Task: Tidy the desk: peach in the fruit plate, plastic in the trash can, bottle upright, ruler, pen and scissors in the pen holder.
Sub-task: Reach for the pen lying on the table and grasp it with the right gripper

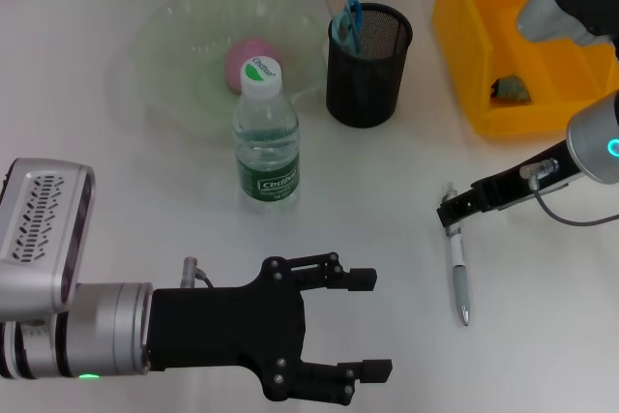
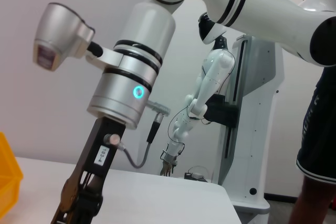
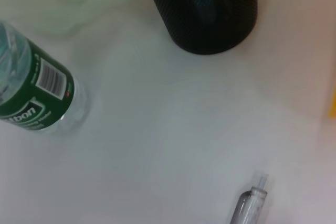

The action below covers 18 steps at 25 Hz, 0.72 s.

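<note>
Head view. Surface [image 1: 387, 200]: white, carrying all items. Fruit plate [image 1: 174, 65], pale green glass, far left; peach [image 1: 250, 63] already lay in it. Bottle [image 1: 265, 137], clear with green label and white cap, stood upright just in front of the plate. Pen holder [image 1: 368, 65], black mesh, right of the plate, with blue-handled scissors [image 1: 348, 21] standing in it. No ruler could be made out. Trash can [image 1: 522, 45], yellow bin at far right, held a crumpled scrap of plastic [image 1: 511, 90]. Pen [image 1: 458, 273], grey and silver, lay flat on the near right of the surface, the one item judged outstanding. Right gripper [image 1: 451, 212] hung low over the pen's far end, presumably placed to pick it up; whether its fingers were spread or closed on the pen could not be told. Left gripper [image 1: 368, 324], near left and well apart from every item, held its fingers wide and empty, apparently parked.

Left wrist view. Showed only the right arm [image 2: 126, 87], angled down toward the surface, and the room beyond; no task item visible apart from a yellow edge of the trash can.

Right wrist view. Pen tip at one edge, bare surface between it and the pen holder and bottle; own fingers not shown.
</note>
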Available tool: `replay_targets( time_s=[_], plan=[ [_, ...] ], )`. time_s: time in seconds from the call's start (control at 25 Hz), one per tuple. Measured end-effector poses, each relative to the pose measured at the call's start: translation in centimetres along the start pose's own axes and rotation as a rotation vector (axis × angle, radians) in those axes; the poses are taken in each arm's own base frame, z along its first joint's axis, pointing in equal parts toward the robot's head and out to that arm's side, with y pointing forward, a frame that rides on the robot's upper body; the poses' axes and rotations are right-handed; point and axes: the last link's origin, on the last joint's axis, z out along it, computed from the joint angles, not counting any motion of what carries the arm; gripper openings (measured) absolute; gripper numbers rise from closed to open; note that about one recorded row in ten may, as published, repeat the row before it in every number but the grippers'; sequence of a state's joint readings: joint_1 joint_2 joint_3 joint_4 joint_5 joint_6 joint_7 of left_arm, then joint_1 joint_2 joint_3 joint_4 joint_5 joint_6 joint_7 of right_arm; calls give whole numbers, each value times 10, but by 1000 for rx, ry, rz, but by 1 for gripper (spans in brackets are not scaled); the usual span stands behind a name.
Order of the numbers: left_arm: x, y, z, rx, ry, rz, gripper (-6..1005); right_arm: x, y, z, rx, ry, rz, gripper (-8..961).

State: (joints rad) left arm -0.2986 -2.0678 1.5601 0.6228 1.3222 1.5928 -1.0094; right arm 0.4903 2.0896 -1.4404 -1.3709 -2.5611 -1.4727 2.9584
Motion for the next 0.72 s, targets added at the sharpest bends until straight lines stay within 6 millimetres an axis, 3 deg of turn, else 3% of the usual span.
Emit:
replay_targets(
  time_s=[0.72],
  plan=[
    [0,1,0,1,1,-3,813,-22,3,19,58,80,-47,823]
  ],
)
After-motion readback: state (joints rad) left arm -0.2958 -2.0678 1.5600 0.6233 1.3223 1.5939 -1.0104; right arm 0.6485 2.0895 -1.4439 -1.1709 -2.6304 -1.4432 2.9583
